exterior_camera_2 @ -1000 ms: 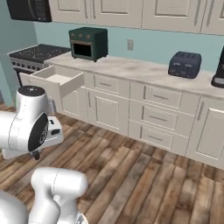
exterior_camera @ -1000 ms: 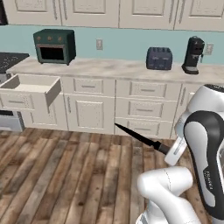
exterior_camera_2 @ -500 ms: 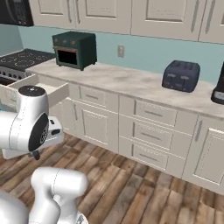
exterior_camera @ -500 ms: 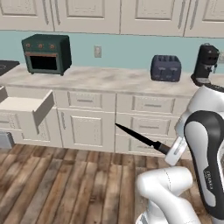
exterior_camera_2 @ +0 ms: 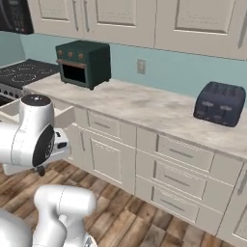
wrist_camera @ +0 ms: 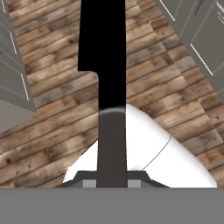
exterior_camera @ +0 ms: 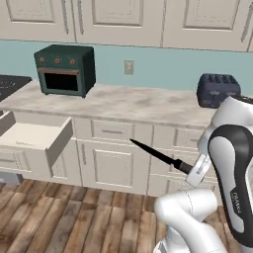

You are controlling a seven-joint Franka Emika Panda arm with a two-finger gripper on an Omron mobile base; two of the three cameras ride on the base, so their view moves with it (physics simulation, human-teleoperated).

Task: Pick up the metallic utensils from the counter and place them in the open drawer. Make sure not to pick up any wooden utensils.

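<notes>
Slim black-handled knife point(exterior_camera: 158, 156) with dark pointed blade, pinched at its handle in the hand, tip toward the wide cream-white open drawer point(exterior_camera: 34, 140), presumably for delivery.

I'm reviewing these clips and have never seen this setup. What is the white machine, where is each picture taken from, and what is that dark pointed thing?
Everything here is a computer-rendered kitchen. The white machine is a robot arm on a driving base. Two cameras ride on that base, behind the arm to its left and right. The third sits on the hand and looks along the gripper.

The dark pointed thing is a black-handled knife, which the gripper is shut on; the hand view shows its blade over the wooden floor.

On the counter stand a green toaster oven and a dark toaster. The open drawer at left is where the knife should go.
</notes>
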